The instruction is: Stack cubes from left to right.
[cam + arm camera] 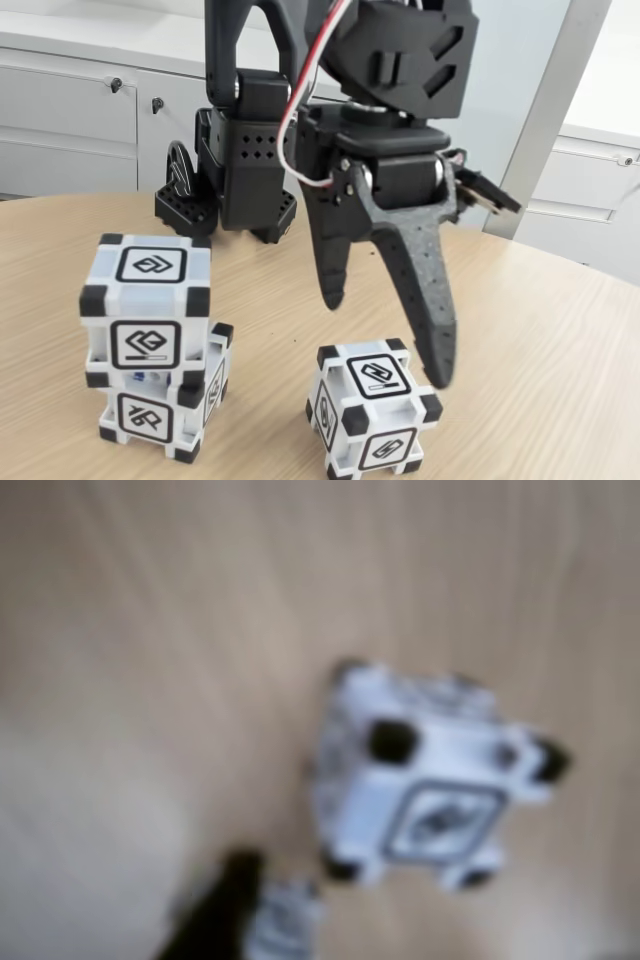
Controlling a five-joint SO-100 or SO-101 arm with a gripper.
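Cube just below open pincer.

A light wooden table stands before white cabinets with dark knobs.

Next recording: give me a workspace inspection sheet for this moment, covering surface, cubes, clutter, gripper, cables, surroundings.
Surface: light wood-grain table.
Job's things: two-cube stack at left in the fixed view, upper cube sitting askew; single cube alone on the table at right.
Clutter: nothing seen.
Gripper: gripper open, empty, jaws pointing down just above the single cube.
Cables: red and white wires looping along the arm.
Surroundings: white cabinets behind the table.
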